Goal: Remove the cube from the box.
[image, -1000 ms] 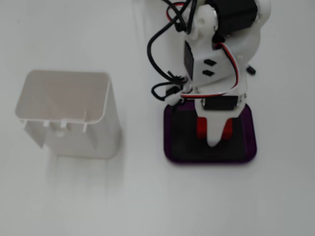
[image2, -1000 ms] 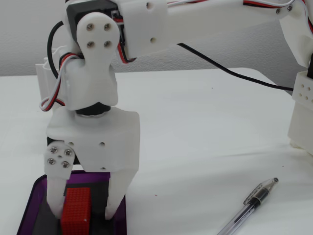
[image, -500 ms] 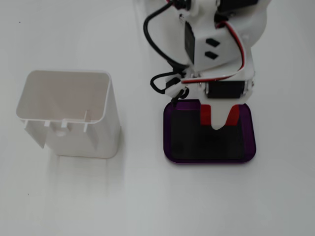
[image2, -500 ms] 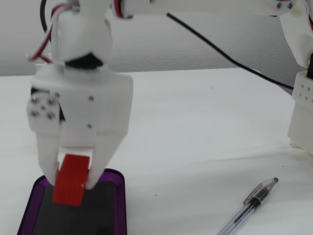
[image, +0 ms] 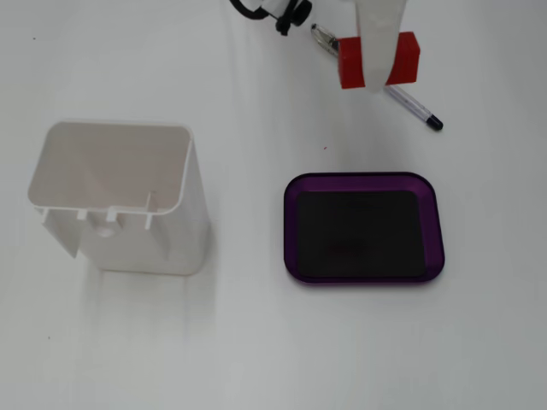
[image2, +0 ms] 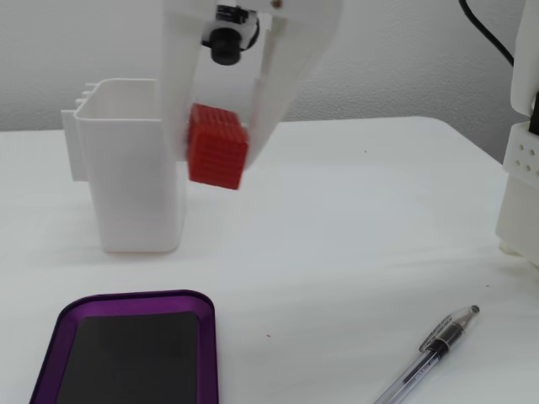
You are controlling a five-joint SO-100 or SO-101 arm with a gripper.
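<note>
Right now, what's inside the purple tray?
Nothing: the purple tray shows only its bare black bottom in both fixed views. The red cube is outside it, clamped in the gripper above the table.

Up at the top edge of this fixed view, the white end effector [image: 379,79] has the red cube [image: 406,61] pinched, one white finger [image: 377,43] crossing the cube's face. The cube is clear of the purple box [image: 365,267], which sits below it on the white counter [image: 256,342], black bottom bare. A pen [image: 414,107] lies slanted behind the cube, its dark tip pointing lower right. Over on the left stands a tall white container [image: 171,231], open mouth up, well apart from the box.
</note>
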